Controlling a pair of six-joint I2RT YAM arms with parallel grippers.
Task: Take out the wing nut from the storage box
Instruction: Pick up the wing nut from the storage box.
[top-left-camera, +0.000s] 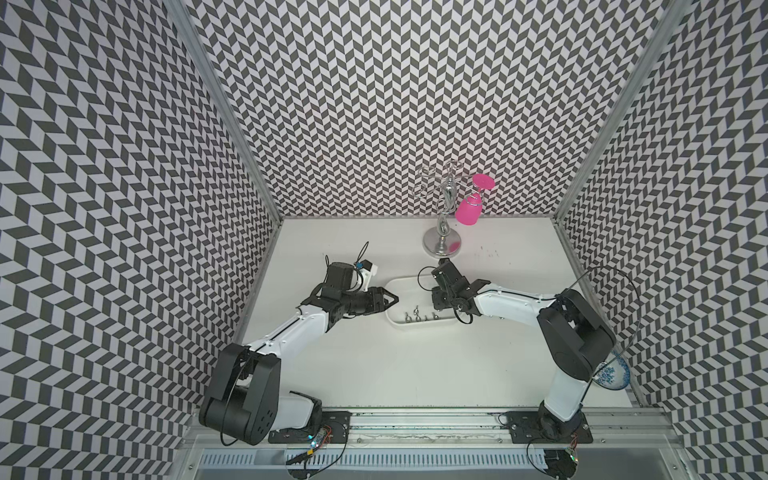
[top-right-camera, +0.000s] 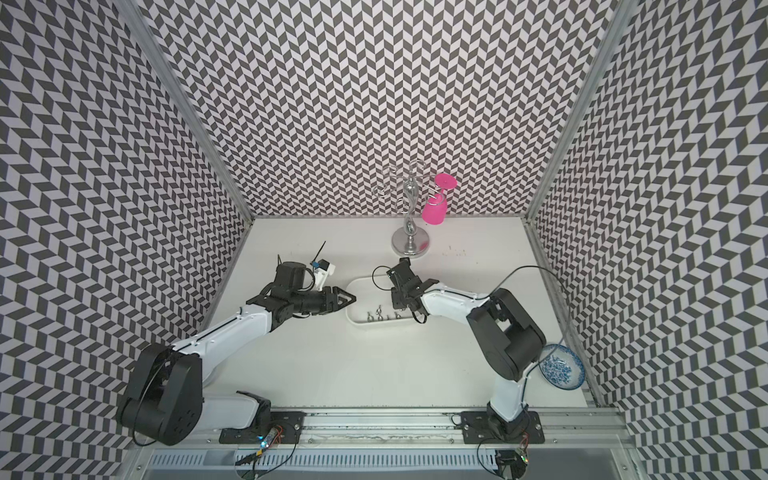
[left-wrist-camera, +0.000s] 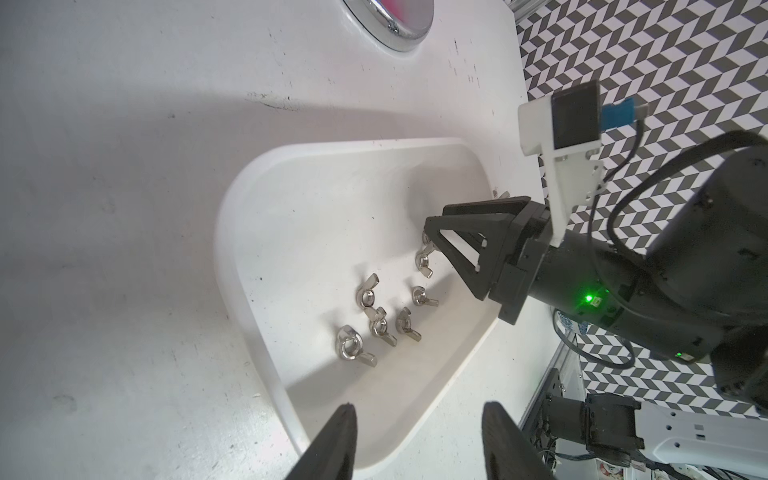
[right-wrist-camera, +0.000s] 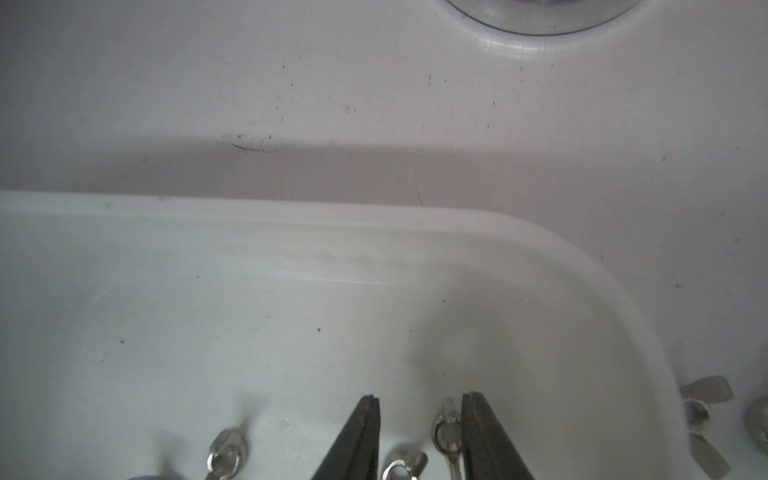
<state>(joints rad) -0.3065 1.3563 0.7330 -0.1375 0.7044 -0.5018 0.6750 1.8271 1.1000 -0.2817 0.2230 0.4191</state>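
The wing nut (right-wrist-camera: 446, 432) stands on edge on the floor of the storage box (right-wrist-camera: 374, 224), near the box's short end on the right arm's side. The right gripper (right-wrist-camera: 420, 397) reaches down into the box with its jaws parted around this nut. One finger is against it or just beside it and the other stands clear with a gap, so nothing is clamped.

In the left wrist view, five other wing nuts (left-wrist-camera: 380, 326) lie in a loose cluster on the box floor, near the first one and toward the box's nearer long wall. The left gripper (left-wrist-camera: 417, 405) is at the box's opposite short end, jaws wide apart and empty. Some loose wing nuts (right-wrist-camera: 704, 392) lie on the counter (top-left-camera: 374, 365) just outside the box's rounded corner.

A chrome stand (top-left-camera: 442, 245) sits beyond the box's far long side, with a pink glass (top-left-camera: 469, 210) hanging from it upside down. A blue-patterned bowl (top-right-camera: 561, 368) rests well apart from the box, on the far side of the right arm.
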